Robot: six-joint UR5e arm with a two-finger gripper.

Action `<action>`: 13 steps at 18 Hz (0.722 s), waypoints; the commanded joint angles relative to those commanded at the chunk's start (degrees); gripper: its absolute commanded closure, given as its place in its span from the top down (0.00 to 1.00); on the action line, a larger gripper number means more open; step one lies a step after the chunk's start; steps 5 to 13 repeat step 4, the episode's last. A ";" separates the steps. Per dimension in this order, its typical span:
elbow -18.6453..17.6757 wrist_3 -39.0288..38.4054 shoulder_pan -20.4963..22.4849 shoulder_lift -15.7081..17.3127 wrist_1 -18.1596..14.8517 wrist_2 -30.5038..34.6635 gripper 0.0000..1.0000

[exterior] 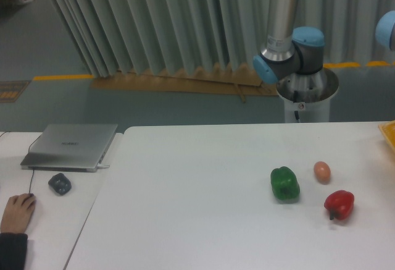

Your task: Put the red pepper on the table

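The red pepper (339,204) lies on the large white table (203,220) at the right, its dark stem pointing down-left. A green pepper (284,183) lies to its left and a small orange-brown egg (322,171) sits just behind them. Only the arm's base and lower joints (290,54) show behind the table's far edge. The gripper is out of view.
A narrower white desk (37,220) on the left holds a closed laptop (70,146) and a dark mouse (60,184). A person's hand (17,213) rests on that desk. A yellow object (389,135) pokes in at the table's right edge.
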 joint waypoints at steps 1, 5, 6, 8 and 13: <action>0.00 -0.09 0.00 -0.09 0.00 -1.32 1.00; 0.00 -0.27 0.00 -0.35 0.00 -1.77 1.00; 0.00 -0.27 0.00 -0.35 0.00 -1.77 1.00; 0.00 -0.27 0.00 -0.35 0.00 -1.77 1.00; 0.00 -0.27 0.00 -0.35 0.00 -1.77 1.00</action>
